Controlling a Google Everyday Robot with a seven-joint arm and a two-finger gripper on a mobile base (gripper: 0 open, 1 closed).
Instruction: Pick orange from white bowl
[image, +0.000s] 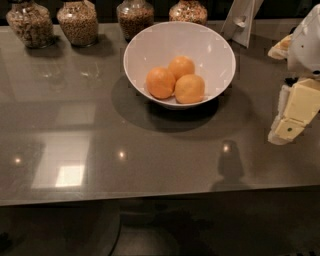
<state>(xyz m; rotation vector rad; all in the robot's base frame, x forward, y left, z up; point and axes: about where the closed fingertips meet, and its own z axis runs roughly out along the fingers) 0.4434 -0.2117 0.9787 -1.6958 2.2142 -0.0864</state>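
Note:
The white bowl (220, 50) stands on the grey table at the back middle. It holds three oranges. The paler, yellower orange (190, 88) lies at the front right of the bowl. A deeper reddish orange (160, 82) touches it on the left, and a smaller one (181, 66) sits behind them. My gripper (284, 132) hangs at the right edge of the view, pointing down. It is to the right of the bowl and apart from it, well above the table, with nothing seen in it.
Several glass jars of grains (77, 22) line the table's back edge. A white stand (241, 20) rises behind the bowl on the right. The table's front edge (150, 197) runs across the lower part of the view.

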